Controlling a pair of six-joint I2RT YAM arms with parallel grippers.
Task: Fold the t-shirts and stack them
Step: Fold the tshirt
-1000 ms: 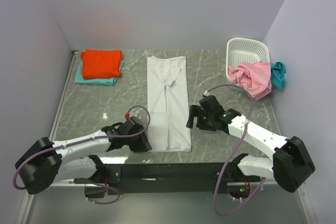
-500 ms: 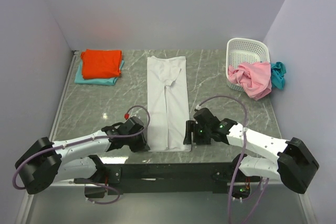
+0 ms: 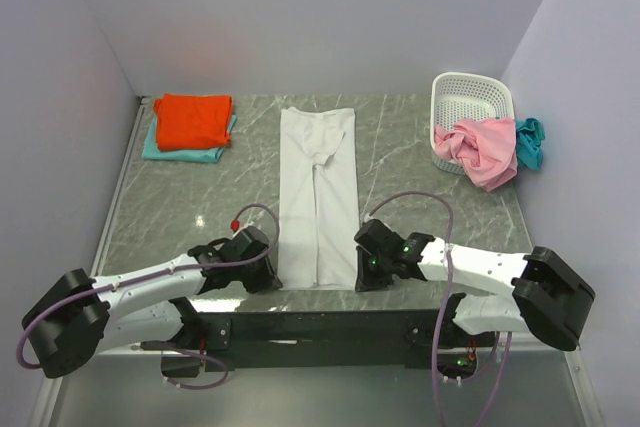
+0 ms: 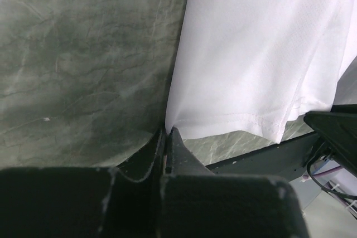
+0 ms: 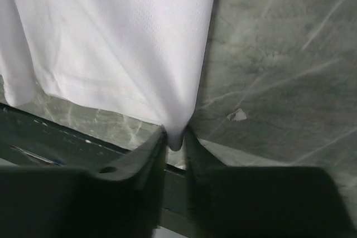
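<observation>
I see the grey marbled table (image 3: 420, 147) boxed in by pale walls on 3 sides. The white shirt (image 3: 320, 197) lies flat down its middle as 1 long narrow strip, collar end toward the back wall and hem at the near edge.

My 2 arms reach in low from the near edge, 1 on each side of that hem. A purple cable (image 3: 410, 199) arcs above the table just right of the strip.

The white basket (image 3: 470, 97) stands in the back right corner. The pink shirt (image 3: 480, 152) spills crumpled over its front rim onto the table. The teal shirt (image 3: 530, 142) hangs bunched over its right side, against the wall.

In the back left corner the orange shirt (image 3: 192, 119) sits folded on top of the folded aqua shirt (image 3: 160, 150), which shows along the left and near edges.

The left gripper (image 4: 167, 133) is clenched, its fingertips pressed together on the hem's left corner. The right gripper (image 5: 175, 137) grasps the hem's right corner: a fold of cloth sits between its 2 fingers, touching both. A pale fleck (image 5: 237, 115) lies on the table just beside that corner.
</observation>
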